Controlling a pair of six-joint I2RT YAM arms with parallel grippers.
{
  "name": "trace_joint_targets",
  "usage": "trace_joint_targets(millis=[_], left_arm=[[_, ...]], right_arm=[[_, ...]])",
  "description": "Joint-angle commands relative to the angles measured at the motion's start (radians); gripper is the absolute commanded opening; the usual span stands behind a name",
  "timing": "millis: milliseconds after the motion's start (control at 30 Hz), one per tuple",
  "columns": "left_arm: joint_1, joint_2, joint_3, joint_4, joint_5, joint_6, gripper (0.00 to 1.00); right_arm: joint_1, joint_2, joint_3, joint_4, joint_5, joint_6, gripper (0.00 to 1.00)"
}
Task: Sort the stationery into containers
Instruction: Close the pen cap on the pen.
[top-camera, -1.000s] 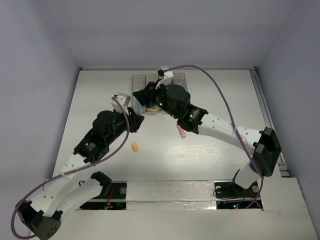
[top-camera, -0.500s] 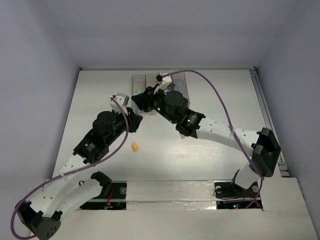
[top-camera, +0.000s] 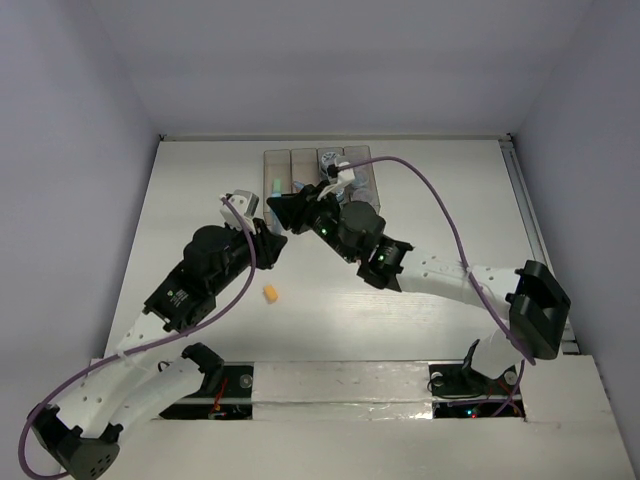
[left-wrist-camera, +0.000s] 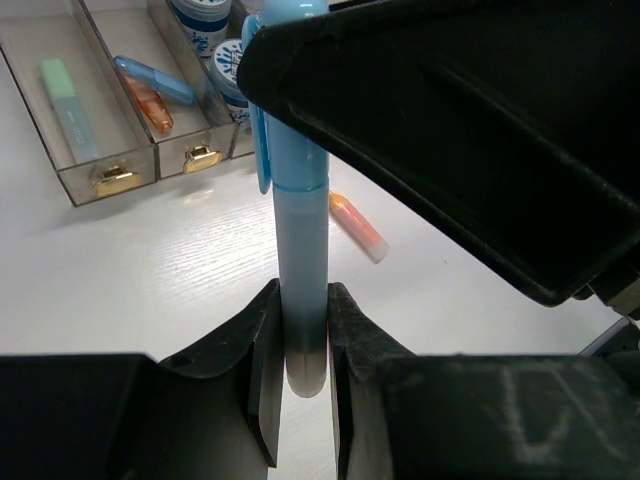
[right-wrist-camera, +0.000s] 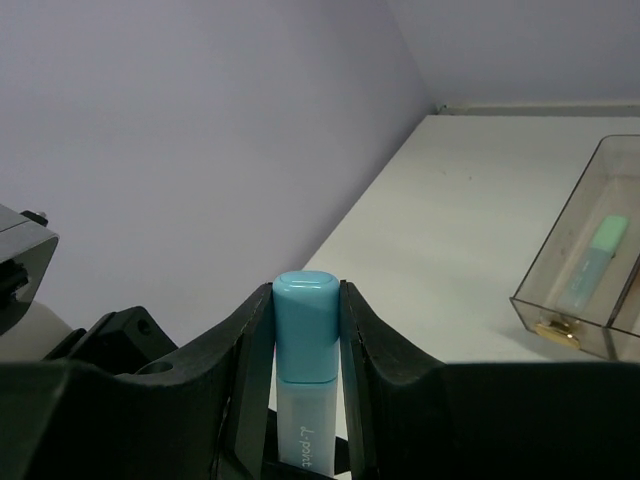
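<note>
A light blue marker (left-wrist-camera: 300, 200) is held at both ends. My left gripper (left-wrist-camera: 303, 340) is shut on its pale lower end, and my right gripper (right-wrist-camera: 306, 300) is shut on its blue cap (right-wrist-camera: 305, 325). In the top view the two grippers, left (top-camera: 270, 236) and right (top-camera: 284, 210), meet just in front of the containers (top-camera: 316, 165). The bins hold a green marker (left-wrist-camera: 66, 108), blue and orange markers (left-wrist-camera: 150, 85) and small jars (left-wrist-camera: 205, 15). A pink-orange marker (left-wrist-camera: 357, 226) lies on the table beside the blue one. An orange eraser (top-camera: 269, 292) lies near the left arm.
The white table (top-camera: 440, 200) is walled at the back and sides. The right arm (top-camera: 440, 270) stretches across the middle and hides the loose pink-orange marker in the top view. A purple cable (top-camera: 440, 185) arcs over the right half.
The right wrist has slid a little toward the near side, over the front edge of the bins, still joined to the left gripper. The right forearm now covers the pink-orange marker on the table.
</note>
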Motion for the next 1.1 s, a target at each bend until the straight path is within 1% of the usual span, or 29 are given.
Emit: trace_joint_targets(millis=[0, 133, 433, 567, 667, 867, 1067], left_arm=[[0.008, -0.042, 0.032, 0.107, -0.048, -0.02, 0.0], [0.008, -0.038, 0.036, 0.125, -0.022, -0.028, 0.0], [0.008, -0.059, 0.066, 0.119, -0.016, -0.033, 0.0], [0.008, -0.058, 0.116, 0.101, -0.018, -0.01, 0.0], [0.008, -0.052, 0.158, 0.083, -0.047, 0.013, 0.0], [0.008, -0.015, 0.227, 0.082, -0.076, 0.043, 0.0], [0.008, 0.017, 0.273, 0.087, -0.111, 0.061, 0.0]], right_arm=[[0.033, -0.033, -0.053, 0.062, 0.01, 0.026, 0.0], [0.033, -0.033, -0.076, 0.105, -0.063, 0.053, 0.0], [0.033, -0.051, -0.096, 0.099, -0.13, 0.059, 0.0], [0.033, -0.063, -0.117, 0.071, -0.168, 0.054, 0.0], [0.033, -0.071, -0.135, 0.053, -0.191, 0.06, 0.0], [0.033, -0.05, -0.172, 0.033, -0.231, 0.105, 0.0], [0.093, -0.022, -0.177, -0.01, -0.185, 0.106, 0.0]])
